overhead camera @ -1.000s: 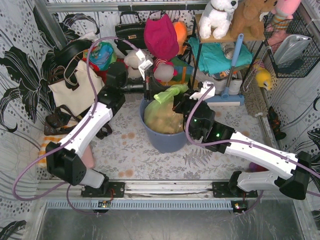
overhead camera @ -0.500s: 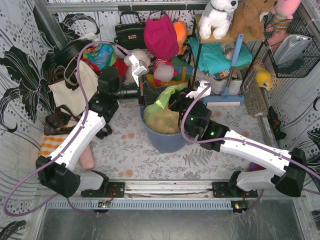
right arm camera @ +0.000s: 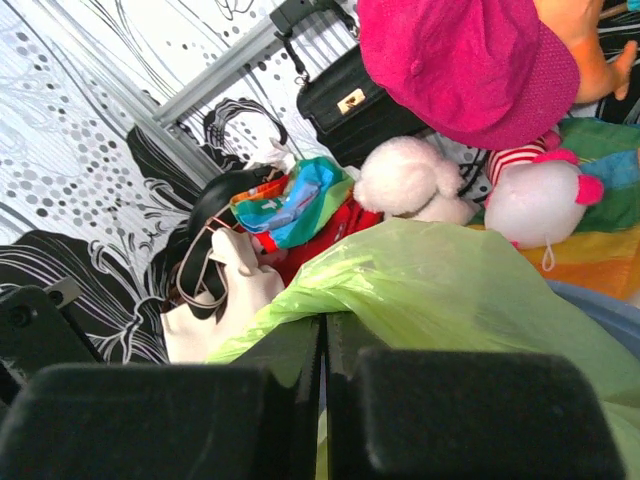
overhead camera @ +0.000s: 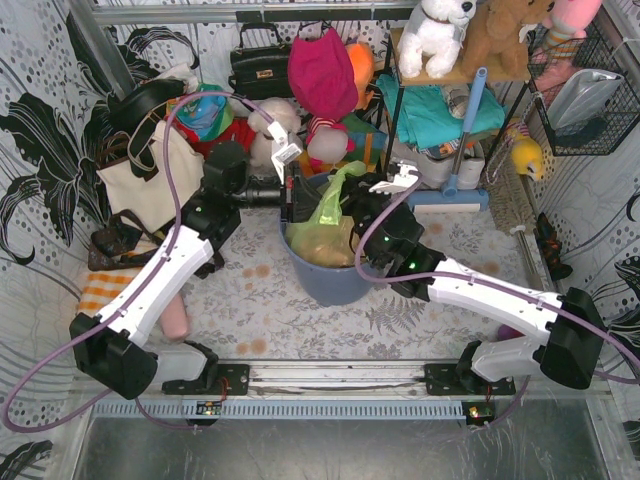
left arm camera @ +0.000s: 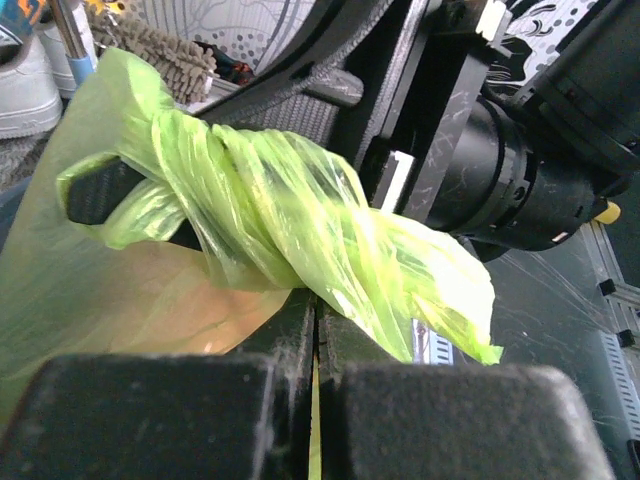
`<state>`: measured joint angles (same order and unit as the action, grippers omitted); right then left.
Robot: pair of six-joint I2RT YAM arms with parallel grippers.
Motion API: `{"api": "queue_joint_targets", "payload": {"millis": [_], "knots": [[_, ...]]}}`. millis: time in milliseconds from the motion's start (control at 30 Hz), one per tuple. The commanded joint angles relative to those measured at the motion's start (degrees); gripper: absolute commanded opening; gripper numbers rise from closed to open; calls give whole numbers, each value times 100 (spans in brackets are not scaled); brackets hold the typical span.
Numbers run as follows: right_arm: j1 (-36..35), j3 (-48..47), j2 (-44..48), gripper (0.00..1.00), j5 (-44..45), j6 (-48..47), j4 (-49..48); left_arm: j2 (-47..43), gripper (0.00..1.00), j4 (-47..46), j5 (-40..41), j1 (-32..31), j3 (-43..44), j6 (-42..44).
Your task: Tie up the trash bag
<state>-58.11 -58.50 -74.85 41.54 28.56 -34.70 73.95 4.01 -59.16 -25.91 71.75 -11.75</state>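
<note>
The trash bag (overhead camera: 325, 235), thin light-green plastic with brown paper showing through, sits in the round blue-grey bin (overhead camera: 322, 280). Its top is drawn up into a twisted tail (overhead camera: 332, 190). My left gripper (overhead camera: 290, 198) is shut on a strip of the bag over the middle of the bin; in the left wrist view the twisted green plastic (left arm camera: 290, 230) lies over its closed fingers (left arm camera: 290, 340). My right gripper (overhead camera: 350, 212) is shut on the bag's other side; green plastic (right arm camera: 430, 280) drapes over its closed fingers (right arm camera: 300, 345).
A cream tote bag with black straps (overhead camera: 150, 175) stands at the left. Soft toys and a pink hat (overhead camera: 322, 75) crowd the back behind the bin. A shelf rack (overhead camera: 450, 110) stands at the back right. A black handbag (right arm camera: 355, 100) hangs behind.
Both grippers have shifted around the bag's top. The left wrist swung left then back toward the bin; the bag's tail rose from lying flat to standing more upright and twisted.
</note>
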Motion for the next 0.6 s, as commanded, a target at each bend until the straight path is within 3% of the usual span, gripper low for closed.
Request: {"api": "queue_joint_targets", "payload": {"millis": [0,567], "knots": [[69,244,-55,0,-432,-162,-1147,-29,4,-59,-110,-175,-72,63],[450,1140,-200,0,-2496,1807,-2758,23,6,106,146,-283,-446,155]]}}
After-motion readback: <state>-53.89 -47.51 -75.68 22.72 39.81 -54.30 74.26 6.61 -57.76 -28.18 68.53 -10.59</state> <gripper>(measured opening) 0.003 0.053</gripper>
